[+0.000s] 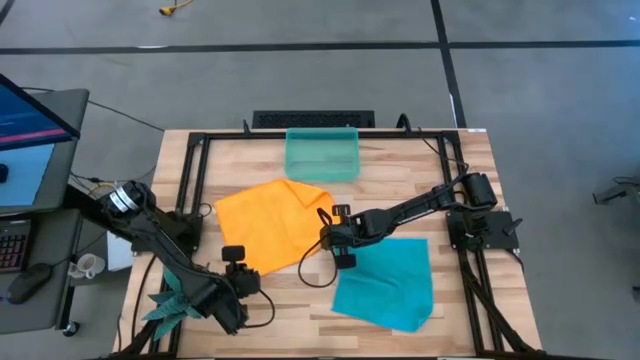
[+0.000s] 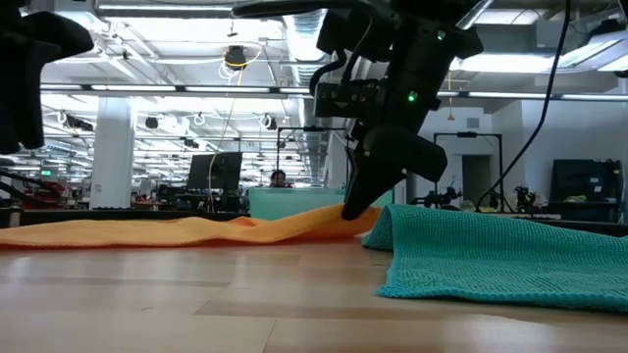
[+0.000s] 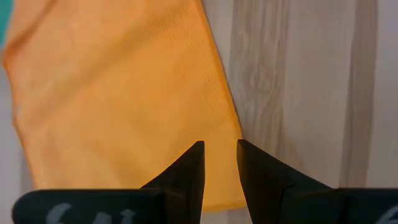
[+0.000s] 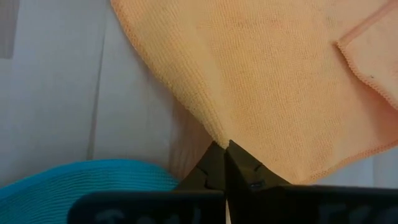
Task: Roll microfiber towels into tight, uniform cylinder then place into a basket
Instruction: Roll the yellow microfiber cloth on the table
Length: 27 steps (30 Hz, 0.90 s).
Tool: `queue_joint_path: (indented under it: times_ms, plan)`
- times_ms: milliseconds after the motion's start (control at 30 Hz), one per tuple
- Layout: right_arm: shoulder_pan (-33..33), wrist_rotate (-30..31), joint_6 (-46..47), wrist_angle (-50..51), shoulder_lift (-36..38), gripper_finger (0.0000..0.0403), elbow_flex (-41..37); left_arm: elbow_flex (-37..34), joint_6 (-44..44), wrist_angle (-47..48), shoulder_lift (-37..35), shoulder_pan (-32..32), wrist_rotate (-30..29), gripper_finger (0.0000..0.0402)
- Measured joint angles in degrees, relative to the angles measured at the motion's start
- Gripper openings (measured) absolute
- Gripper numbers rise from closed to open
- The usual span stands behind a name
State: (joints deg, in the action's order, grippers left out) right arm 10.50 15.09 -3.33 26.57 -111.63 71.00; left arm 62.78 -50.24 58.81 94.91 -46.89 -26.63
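Right now the orange towel (image 1: 268, 222) lies spread flat near the middle of the wooden table (image 1: 460, 170), one corner folded over, just in front of the green basket (image 1: 321, 153) at the far edge. The right gripper (image 1: 336, 243) has its fingers pressed together, pinching the orange towel's edge (image 4: 219, 138) on the side nearest the teal towel (image 1: 385, 283), which lies flat beside it. The left gripper (image 1: 238, 268) hovers over the orange towel's near corner, its fingers (image 3: 189, 168) slightly spread and holding nothing. A spiky teal plant (image 1: 168, 302) sits under the left arm.
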Motion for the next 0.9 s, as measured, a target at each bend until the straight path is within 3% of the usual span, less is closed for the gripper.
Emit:
queue_joint_path:
  times_ms: [267,667,900]
  plan:
    - [-0.9,0.0,-0.1,0.0,0.0,0.0016,0.0,0.0,-2.1,-6.0,0.0,-0.1,4.3,0.0094]
    - [0.4,0.0,0.3,0.0,0.0,0.0017,0.0,-4.5,-4.9,-7.3,0.0,0.0,3.3,0.0192]
    - [0.3,0.0,0.3,0.0,0.0,0.0013,0.0,-7.9,-4.0,-13.9,0.0,-0.1,2.1,0.0191]
